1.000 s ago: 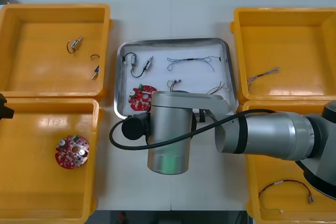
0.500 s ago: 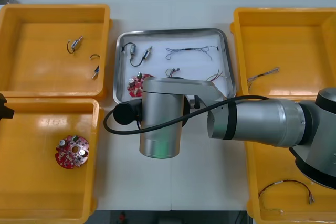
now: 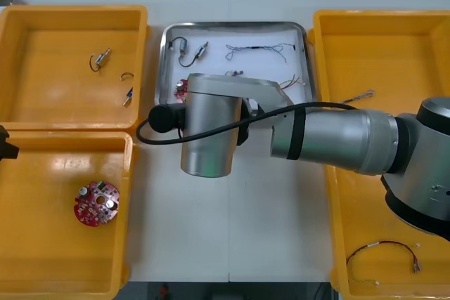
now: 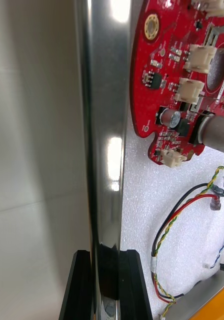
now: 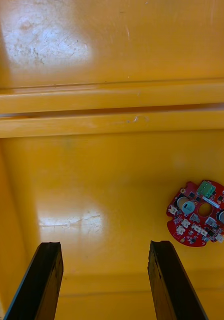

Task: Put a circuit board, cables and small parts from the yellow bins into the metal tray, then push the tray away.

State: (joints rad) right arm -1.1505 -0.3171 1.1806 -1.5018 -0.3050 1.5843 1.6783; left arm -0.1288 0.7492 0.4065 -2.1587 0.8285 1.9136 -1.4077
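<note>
Right gripper [image 4: 106, 252]: your right arm reaches across the worktop [image 3: 232, 230], and its fingers are clamped on the near rim of the metal tray [image 3: 163, 61].
Metal tray: white inside, it sits toward the far side between the yellow bins [image 3: 380, 54].
Tray contents: a red circuit board [image 4: 182, 90] lies near a red and yellow cable [image 4: 177, 220], with small metal parts [image 3: 202, 50] farther in.
Left gripper [image 5: 105, 245]: its fingers are apart, and you have it over the near-left bin [image 3: 42, 258], where a second circuit board [image 3: 97, 203] lies.

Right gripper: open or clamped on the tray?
The right gripper is shut on the metal tray: its black fingers flank the rim, close on either side, in the right wrist view.
</note>
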